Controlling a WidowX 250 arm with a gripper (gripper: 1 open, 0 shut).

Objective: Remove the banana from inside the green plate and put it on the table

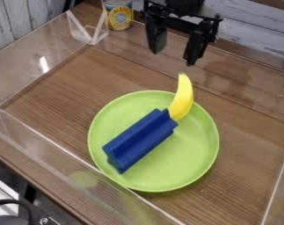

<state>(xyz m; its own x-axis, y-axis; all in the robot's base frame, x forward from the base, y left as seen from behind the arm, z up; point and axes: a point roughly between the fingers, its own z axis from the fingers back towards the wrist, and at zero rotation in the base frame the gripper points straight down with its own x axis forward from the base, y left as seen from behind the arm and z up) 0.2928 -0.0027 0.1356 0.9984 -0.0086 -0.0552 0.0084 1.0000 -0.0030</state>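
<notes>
The black claw [177, 46] hangs spread apart above the brown wooden table [74, 88], while the small yellow banana [182, 97] leans against a blue block [141, 139] in the round lime-green plate [191, 163].

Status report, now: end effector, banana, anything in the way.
End effector open, empty, above the plate's far edge. Banana in green plate, leaning on blue block. Approach from above clear.

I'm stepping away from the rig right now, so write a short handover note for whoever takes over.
Pincer: open, empty, pointing down, hanging above the table behind the plate.
Banana: lying in the green plate, at its far edge, one end against the blue block that also sits in the plate.
Done: nothing yet; banana not grasped.
Left: lower onto the banana, grip it, lift it out, set it on the table.
</notes>
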